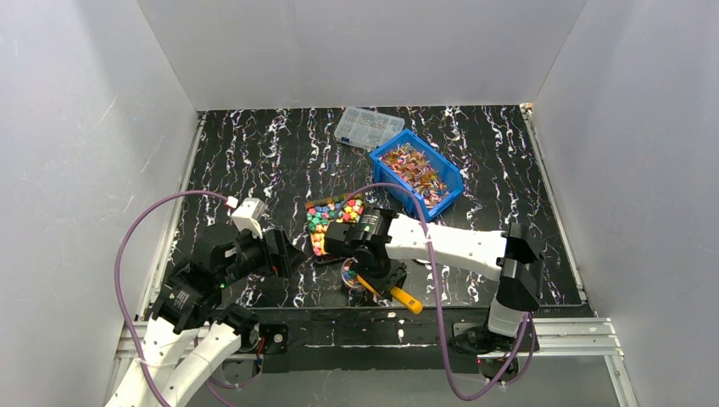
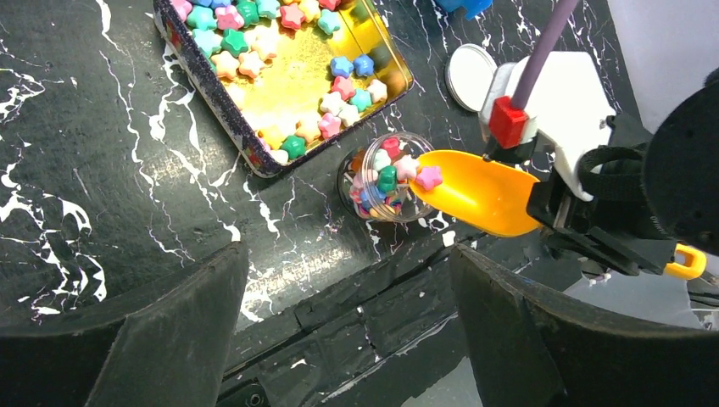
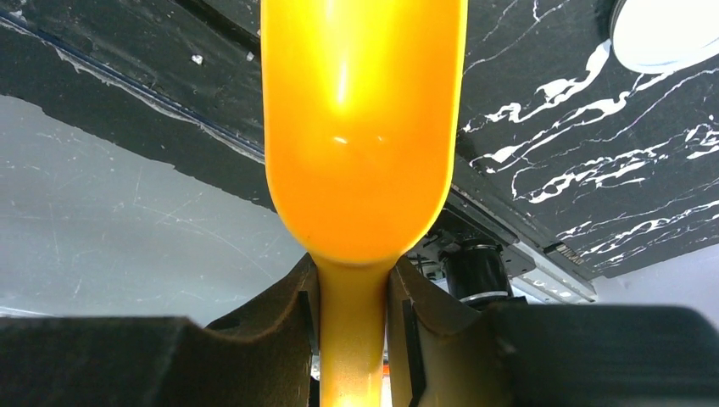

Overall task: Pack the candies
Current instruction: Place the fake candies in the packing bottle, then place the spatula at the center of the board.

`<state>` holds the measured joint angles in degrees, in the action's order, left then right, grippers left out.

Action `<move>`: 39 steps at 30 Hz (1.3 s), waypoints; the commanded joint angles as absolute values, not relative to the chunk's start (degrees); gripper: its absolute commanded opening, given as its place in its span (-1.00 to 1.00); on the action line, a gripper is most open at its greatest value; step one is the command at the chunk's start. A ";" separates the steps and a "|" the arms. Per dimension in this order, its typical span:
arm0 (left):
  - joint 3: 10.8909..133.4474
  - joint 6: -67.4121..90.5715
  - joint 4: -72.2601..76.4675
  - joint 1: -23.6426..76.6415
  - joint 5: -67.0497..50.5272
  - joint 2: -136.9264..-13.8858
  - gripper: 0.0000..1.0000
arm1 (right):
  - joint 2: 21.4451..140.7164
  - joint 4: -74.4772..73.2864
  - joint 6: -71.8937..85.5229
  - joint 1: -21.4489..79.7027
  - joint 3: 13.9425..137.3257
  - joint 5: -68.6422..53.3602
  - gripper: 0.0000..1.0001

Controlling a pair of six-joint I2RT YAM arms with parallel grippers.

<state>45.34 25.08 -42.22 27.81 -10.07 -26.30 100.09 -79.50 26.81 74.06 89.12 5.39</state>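
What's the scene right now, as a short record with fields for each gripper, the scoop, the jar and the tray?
left gripper: open, empty
right gripper: shut on orange scoop handle
orange scoop: tip over jar mouth, pink candy at its lip
jar: clear, holds mixed candies, white lid lying apart
tray: gold, star candies scattered inside

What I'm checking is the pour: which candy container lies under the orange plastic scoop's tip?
The small round clear jar beside the gold rectangular tray; the right gripper's scoop reaches over its mouth. The blue plastic bin stands apart.
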 commanded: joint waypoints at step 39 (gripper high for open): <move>44.69 24.17 -41.40 27.52 -10.57 -28.47 0.84 | 63.94 -59.40 43.60 67.33 62.64 46.63 -0.97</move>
<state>44.66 25.04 -41.98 27.81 -10.17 -28.10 64.75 -64.20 42.74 70.94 63.37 37.69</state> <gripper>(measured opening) 0.911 0.363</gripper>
